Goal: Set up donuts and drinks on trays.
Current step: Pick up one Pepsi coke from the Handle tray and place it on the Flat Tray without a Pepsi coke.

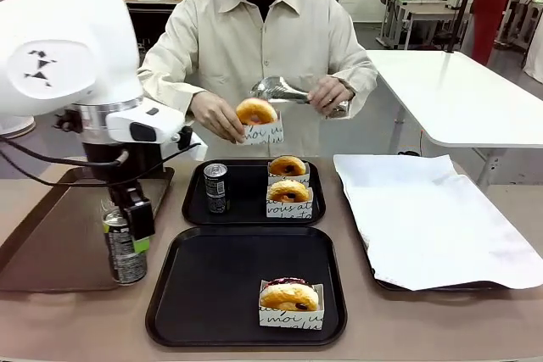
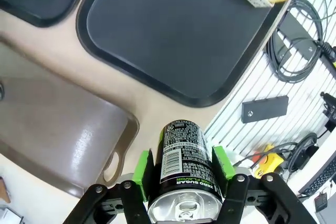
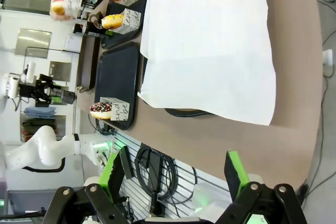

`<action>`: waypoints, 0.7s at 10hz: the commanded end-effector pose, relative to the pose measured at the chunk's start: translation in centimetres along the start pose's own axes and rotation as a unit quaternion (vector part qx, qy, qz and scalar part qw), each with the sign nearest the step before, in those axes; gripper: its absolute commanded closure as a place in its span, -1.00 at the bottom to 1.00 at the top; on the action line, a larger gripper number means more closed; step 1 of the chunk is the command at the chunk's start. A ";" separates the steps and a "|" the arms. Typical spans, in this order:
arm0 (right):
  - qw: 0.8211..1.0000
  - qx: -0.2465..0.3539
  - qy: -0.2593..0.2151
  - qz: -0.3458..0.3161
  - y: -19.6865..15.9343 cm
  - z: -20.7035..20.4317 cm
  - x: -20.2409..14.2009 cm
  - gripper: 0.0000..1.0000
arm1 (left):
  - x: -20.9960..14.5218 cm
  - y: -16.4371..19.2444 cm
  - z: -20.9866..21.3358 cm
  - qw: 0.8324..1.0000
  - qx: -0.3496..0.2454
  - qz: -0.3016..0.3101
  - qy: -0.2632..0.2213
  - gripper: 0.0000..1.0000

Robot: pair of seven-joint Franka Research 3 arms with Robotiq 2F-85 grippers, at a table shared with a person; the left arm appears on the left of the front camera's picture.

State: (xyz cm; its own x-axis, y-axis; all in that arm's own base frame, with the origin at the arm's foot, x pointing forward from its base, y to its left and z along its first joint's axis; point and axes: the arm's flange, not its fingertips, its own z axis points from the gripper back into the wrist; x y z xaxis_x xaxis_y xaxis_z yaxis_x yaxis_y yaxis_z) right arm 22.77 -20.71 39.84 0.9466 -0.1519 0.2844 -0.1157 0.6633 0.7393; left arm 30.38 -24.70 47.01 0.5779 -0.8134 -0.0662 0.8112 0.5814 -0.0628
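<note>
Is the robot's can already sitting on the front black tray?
No, the can is held in the left gripper beside the near black tray, over the brown tray's edge, and that black tray holds one boxed donut.

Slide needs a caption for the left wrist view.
Left gripper clamps a dark can above the brown tray's corner.

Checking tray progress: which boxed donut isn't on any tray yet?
The golden glazed donut held up in the person's hand behind the far tray; the other three sit on black trays.
</note>
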 end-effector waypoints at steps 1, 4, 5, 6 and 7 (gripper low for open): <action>1.000 0.013 -0.011 0.007 -0.1 -0.2 0.2 -1.00 | 3.7 -0.2 0.2 1.000 0.009 0.019 -0.004 -0.15; 1.000 0.013 -0.011 0.007 -0.1 -0.2 0.2 -1.00 | 7.8 -0.2 -0.9 0.999 -0.020 0.031 -0.017 -0.15; 1.000 0.013 -0.011 0.007 -0.1 -0.2 0.2 -1.00 | 7.2 -0.6 -1.2 0.999 -0.023 0.028 -0.005 -0.15; 1.000 0.013 -0.011 0.007 -0.1 -0.2 0.2 -1.00 | 5.0 -0.1 0.3 1.000 -0.017 0.013 0.020 -0.15; 1.000 0.013 -0.011 0.007 -0.1 -0.2 0.2 -1.00 | 1.6 -0.4 1.1 0.999 -0.004 -0.011 0.032 -0.15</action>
State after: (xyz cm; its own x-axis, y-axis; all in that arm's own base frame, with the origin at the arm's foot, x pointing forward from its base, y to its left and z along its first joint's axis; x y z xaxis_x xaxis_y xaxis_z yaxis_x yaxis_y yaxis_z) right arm 22.77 -20.72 39.84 0.9467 -0.1519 0.2842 -0.1156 0.6633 0.7394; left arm 33.30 -29.31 45.72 0.5940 -0.7972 -0.1079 0.7913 0.6031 -0.1000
